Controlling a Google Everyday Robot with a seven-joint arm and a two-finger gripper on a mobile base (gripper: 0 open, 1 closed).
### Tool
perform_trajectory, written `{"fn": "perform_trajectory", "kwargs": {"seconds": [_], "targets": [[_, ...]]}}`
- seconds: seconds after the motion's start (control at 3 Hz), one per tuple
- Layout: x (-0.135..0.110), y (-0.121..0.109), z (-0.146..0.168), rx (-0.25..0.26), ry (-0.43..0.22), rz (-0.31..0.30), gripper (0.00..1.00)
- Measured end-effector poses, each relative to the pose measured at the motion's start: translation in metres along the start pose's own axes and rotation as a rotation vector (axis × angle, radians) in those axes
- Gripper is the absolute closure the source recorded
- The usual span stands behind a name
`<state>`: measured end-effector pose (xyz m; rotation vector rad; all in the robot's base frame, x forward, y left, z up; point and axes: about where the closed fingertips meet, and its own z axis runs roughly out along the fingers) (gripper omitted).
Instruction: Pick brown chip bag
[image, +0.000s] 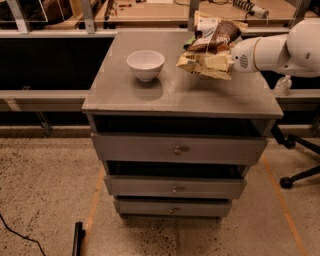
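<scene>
Gripper (223, 61) over worktop (150, 95) far-right corner, jaws pinching brown chip bag (220, 35) (by its tan edge). Raise straight up, slowly; thin grip may slip.

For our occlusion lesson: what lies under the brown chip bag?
A green bag lies under the brown chip bag, with the gripper at its right edge. The cabinet top directly beneath them is hidden.
</scene>
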<state>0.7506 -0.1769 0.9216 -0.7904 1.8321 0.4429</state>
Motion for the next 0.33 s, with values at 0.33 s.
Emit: {"fn": "perform_trajectory", "kwargs": {"seconds": [0.33], "targets": [[0.0,0.0001,0.0001,0.0,0.0,0.0,1.0]]}}
